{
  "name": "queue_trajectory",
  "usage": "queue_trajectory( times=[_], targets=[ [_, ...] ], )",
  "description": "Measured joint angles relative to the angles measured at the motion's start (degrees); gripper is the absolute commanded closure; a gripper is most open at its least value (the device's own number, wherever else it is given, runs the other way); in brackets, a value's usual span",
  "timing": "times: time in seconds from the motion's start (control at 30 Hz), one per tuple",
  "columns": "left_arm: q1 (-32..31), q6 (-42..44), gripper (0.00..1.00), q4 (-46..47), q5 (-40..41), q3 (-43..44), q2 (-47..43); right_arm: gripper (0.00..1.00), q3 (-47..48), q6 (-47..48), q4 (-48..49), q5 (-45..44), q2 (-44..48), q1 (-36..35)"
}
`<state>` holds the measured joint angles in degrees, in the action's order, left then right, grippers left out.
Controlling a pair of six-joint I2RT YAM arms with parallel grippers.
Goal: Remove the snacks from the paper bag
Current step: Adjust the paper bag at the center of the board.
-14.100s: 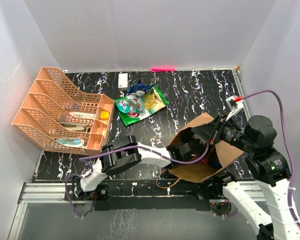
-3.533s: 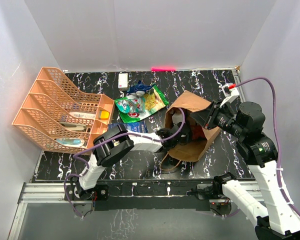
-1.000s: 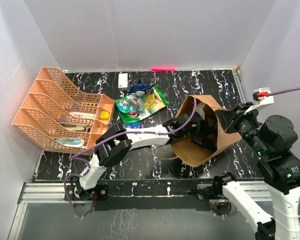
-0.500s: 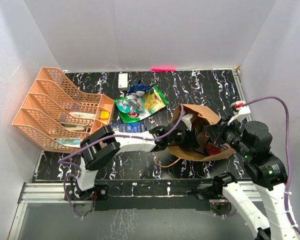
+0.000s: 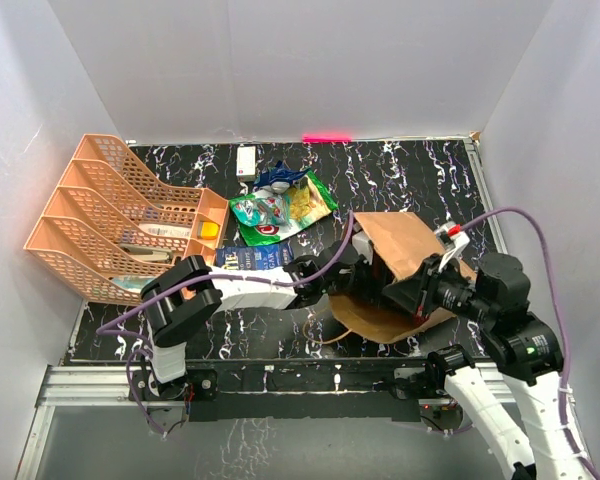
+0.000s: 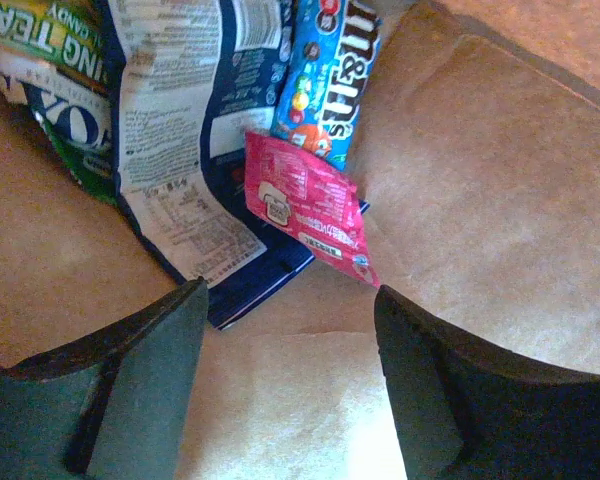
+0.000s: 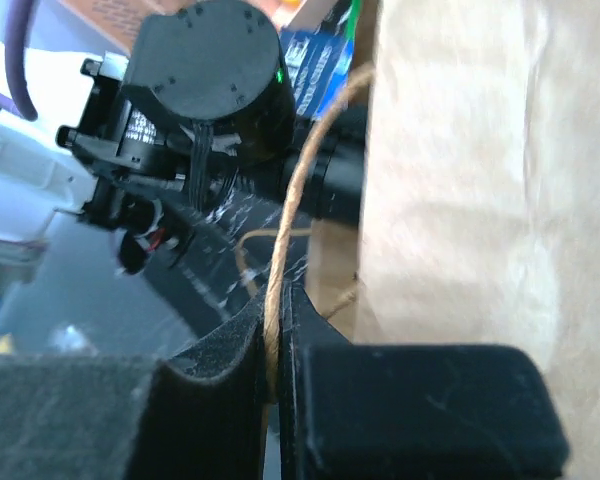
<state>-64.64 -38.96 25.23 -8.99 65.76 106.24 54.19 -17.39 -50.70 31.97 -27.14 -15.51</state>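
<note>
The brown paper bag (image 5: 405,245) lies on its side right of centre. My left gripper (image 6: 288,300) is open and empty inside it, above the bag's paper floor. Ahead of it lie a dark blue packet (image 6: 205,150), a blue M&M's packet (image 6: 330,60), a small pink packet (image 6: 305,205) and a green packet (image 6: 40,95). My right gripper (image 7: 277,330) is shut on the bag's twisted paper handle (image 7: 300,190); it shows in the top view (image 5: 427,288) at the bag's near side. On the table outside lie a green chip bag (image 5: 265,215), a green-yellow pouch (image 5: 310,198) and blue packets (image 5: 255,258).
An orange mesh organiser (image 5: 130,220) stands at the left. A small white box (image 5: 246,160) lies at the back. The bag's second handle loop (image 5: 330,335) lies on the table near the front edge. Walls close in the back and both sides.
The bag still lies open on its side. My right gripper has moved down with the handle. My left arm has shifted left but stays in the bag's mouth.
</note>
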Motion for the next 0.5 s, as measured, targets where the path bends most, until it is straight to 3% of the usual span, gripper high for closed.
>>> queue_trajectory(
  times=[0.23,0.5],
  targets=[
    [-0.9,0.6,0.29,1.6,-0.6,-8.0,-3.7,0.92,-9.4,-14.6,-4.4,3.2,4.0,0.0],
    [-2.7,0.5,0.30,4.4,-1.0,-13.3,-7.5,0.92,-8.1,-17.2,-8.7,-2.0,10.9,0.0]
  ],
)
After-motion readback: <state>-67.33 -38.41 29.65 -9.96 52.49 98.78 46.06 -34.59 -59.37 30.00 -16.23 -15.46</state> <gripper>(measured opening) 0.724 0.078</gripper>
